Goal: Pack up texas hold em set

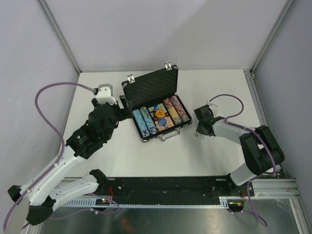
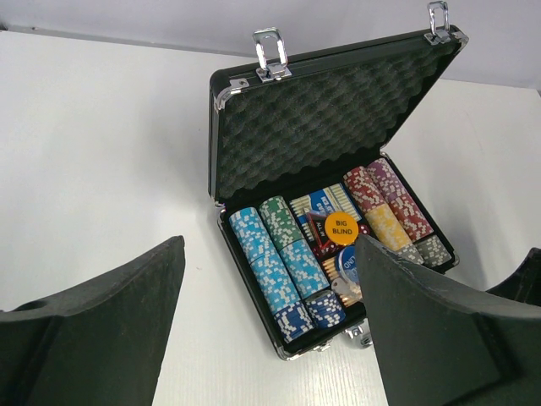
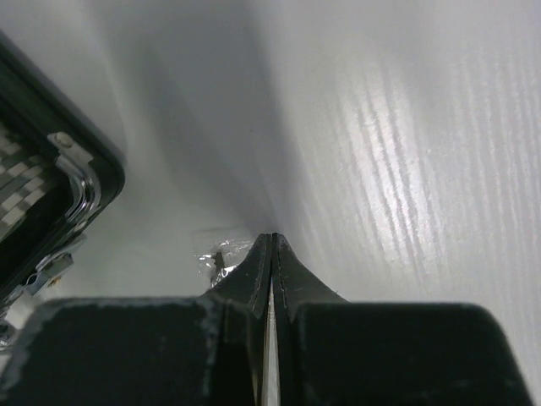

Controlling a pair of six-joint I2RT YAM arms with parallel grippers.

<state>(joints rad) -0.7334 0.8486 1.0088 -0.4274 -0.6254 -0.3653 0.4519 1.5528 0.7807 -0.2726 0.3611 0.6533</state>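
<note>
The texas hold em set is a small black silver-trimmed case (image 1: 145,138) lying open mid-table, its foam-lined lid (image 2: 330,118) raised. Rows of poker chips (image 2: 279,271), card decks and an orange "BIG BLIND" button (image 2: 341,227) lie inside. My left gripper (image 1: 120,109) hovers just left of the case, open, with nothing between its fingers (image 2: 270,245). Right of the case, my right gripper (image 1: 197,132) points down at the table, its fingers (image 3: 272,237) pressed shut. A small clear plastic scrap (image 3: 211,258) lies against its tips; whether it is pinched does not show. The case corner (image 3: 51,161) shows at left.
The case's two silver latches (image 2: 269,52) stand up on the raised lid edge. The case handle (image 1: 169,136) faces the near side. White table (image 1: 214,92) surrounds the case, bounded by grey walls at the back and sides.
</note>
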